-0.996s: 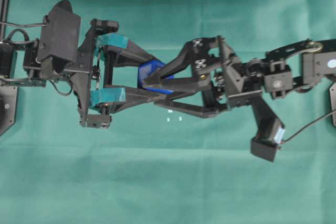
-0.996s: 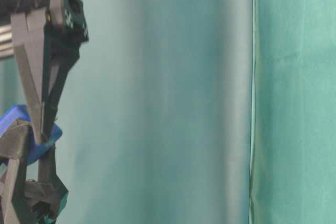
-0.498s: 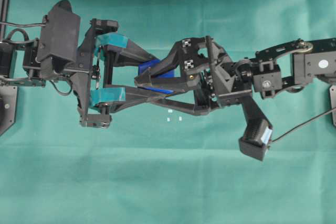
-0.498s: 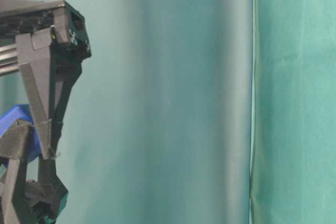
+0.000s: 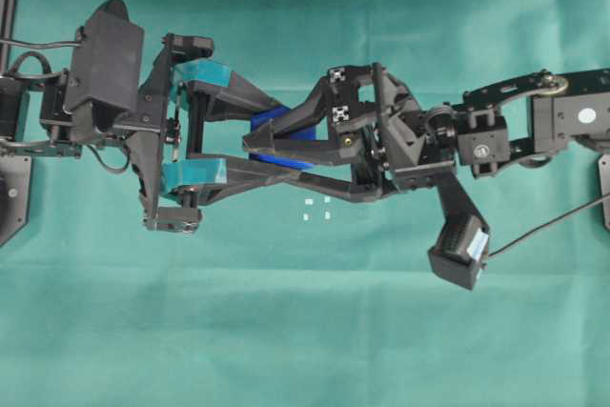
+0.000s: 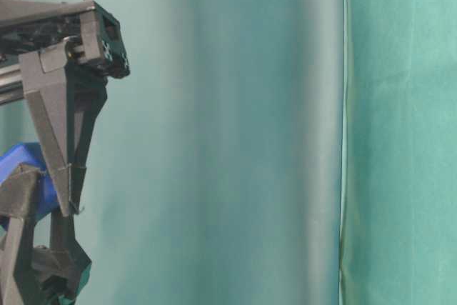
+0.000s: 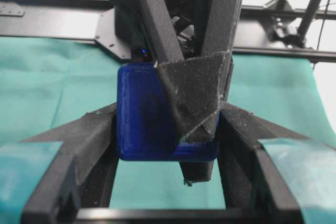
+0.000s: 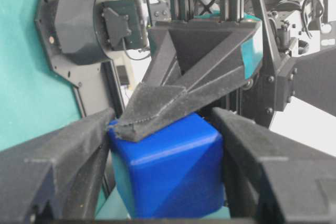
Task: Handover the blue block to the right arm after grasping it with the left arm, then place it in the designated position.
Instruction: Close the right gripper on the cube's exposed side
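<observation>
1. Since the earlier overhead frame the right arm (image 5: 496, 135) had pushed further toward the left arm (image 5: 105, 92), so that its long black fingers (image 5: 286, 131) reached deeper over the blue block (image 5: 272, 119), and the gap between them had narrowed.
2. Above the middle of the green cloth (image 5: 305, 331), well clear of every edge, both arms met nose to nose, the left arm coming from the left edge and the right arm from the right edge.
3. At the left gripper (image 7: 167, 124) the jaws stood clamped on the block from two opposite sides, as its wrist view showed, with the teal pads (image 7: 26, 166) further back toward the camera.
4. At the right gripper (image 8: 165, 156) the jaws flanked the block's other two sides. In its wrist view they looked to be right at the faces, but whether they were already pressing could not be told.
5. So the block lay squarely between both pairs of jaws, held crosswise. As a cube it had no long axis to favour.
6. Judging from this, the handover turned on the right jaws finishing their squeeze before the left jaws let go.
7. Just below the crossed fingers, the designated position (image 5: 315, 208) showed as tiny white marks on the cloth, near the right arm's reach.
</observation>
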Available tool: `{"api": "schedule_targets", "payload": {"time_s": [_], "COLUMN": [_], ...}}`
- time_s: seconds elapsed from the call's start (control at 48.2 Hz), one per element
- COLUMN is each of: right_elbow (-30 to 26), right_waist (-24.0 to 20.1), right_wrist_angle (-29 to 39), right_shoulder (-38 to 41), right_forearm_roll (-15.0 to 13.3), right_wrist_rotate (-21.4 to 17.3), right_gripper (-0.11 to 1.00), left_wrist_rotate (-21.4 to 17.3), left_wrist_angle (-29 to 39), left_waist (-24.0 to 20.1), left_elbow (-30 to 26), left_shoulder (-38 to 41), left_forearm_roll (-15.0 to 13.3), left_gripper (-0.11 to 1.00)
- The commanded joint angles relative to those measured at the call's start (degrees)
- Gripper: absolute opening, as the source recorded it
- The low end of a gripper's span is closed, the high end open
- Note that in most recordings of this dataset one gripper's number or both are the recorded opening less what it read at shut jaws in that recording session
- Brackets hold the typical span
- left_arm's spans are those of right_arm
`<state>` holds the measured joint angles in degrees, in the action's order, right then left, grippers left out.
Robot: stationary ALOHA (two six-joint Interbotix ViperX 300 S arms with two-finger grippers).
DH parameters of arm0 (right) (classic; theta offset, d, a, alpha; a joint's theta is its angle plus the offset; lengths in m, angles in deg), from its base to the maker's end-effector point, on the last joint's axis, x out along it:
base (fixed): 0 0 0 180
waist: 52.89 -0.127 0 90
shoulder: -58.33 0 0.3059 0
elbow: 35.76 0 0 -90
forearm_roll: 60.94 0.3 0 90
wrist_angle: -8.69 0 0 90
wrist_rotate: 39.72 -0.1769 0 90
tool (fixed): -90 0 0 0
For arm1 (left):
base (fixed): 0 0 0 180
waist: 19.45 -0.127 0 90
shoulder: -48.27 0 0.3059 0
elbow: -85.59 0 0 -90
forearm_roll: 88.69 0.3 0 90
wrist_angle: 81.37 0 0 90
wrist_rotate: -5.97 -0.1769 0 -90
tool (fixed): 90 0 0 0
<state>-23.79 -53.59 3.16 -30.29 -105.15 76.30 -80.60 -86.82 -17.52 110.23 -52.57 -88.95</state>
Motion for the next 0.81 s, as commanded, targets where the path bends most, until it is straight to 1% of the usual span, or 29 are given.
{"api": "schedule_targets", "payload": {"time_s": [0.0, 0.788], "right_elbow": [-1.93, -1.93], "right_waist": [0.18, 0.18], "right_wrist_angle": [0.09, 0.62], "right_shoulder": [-0.88, -0.97], "right_forearm_roll": [0.09, 0.09], "right_wrist_rotate": [-0.35, -0.53], "right_gripper": [0.61, 0.61], "left_wrist_rotate": [-0.09, -0.44], "left_wrist_angle": [-0.26, 0.0], "left_waist": [0.18, 0.62], "left_elbow": [-0.79, -1.14], "left_shoulder": [-0.79, -0.79], "left_forearm_roll": [-0.09, 0.18], "left_gripper": [0.47, 0.47]}}
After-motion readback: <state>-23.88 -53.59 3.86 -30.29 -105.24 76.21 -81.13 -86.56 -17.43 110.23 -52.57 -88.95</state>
